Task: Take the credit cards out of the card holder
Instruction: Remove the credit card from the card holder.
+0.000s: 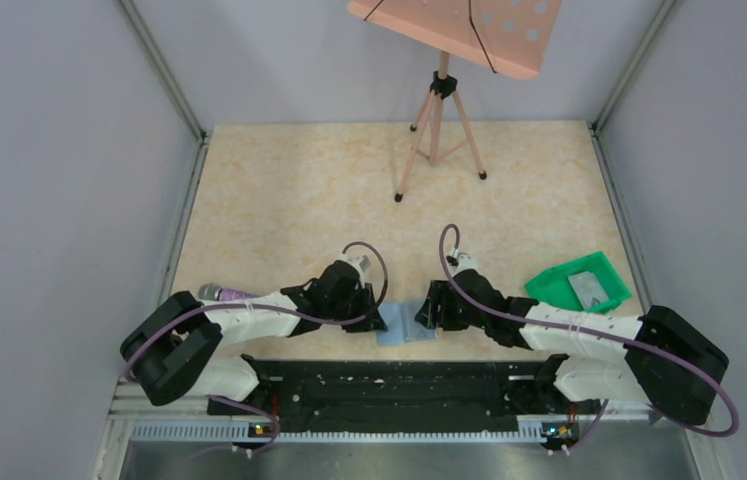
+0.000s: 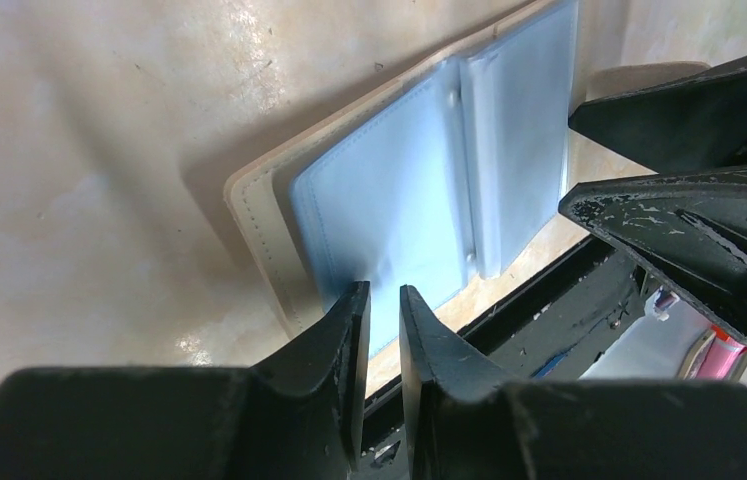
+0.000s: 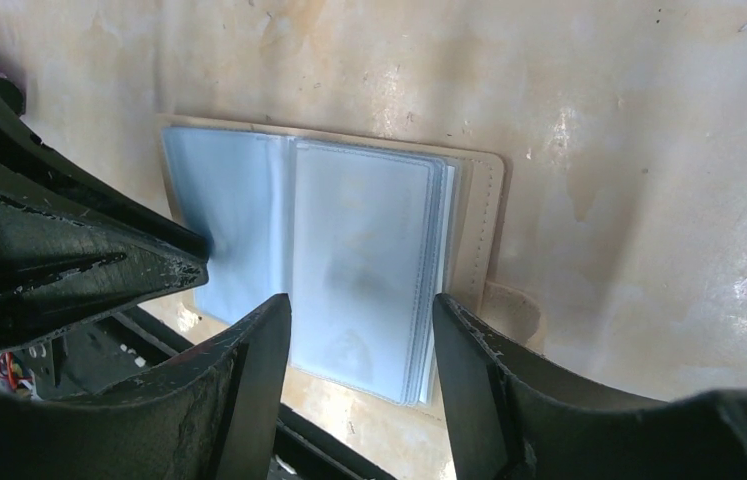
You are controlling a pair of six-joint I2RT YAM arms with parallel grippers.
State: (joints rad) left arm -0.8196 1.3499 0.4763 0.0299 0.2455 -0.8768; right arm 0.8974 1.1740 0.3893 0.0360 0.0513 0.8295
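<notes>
At near table (image 1: pixel 299 200) edge: card holder (image 3: pixel 349 250) lies open. Left gripper (image 2: pixel 381 300) nearly closed at left panel, pinch unclear. Right gripper (image 3: pixel 361 315) partly open, straddling right panel, gripping nothing.

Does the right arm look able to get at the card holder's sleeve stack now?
Probably yes: the right end effector is open, straddling the sleeve stack of the card holder; the left end effector sits on the other panel, out of its way.
</notes>
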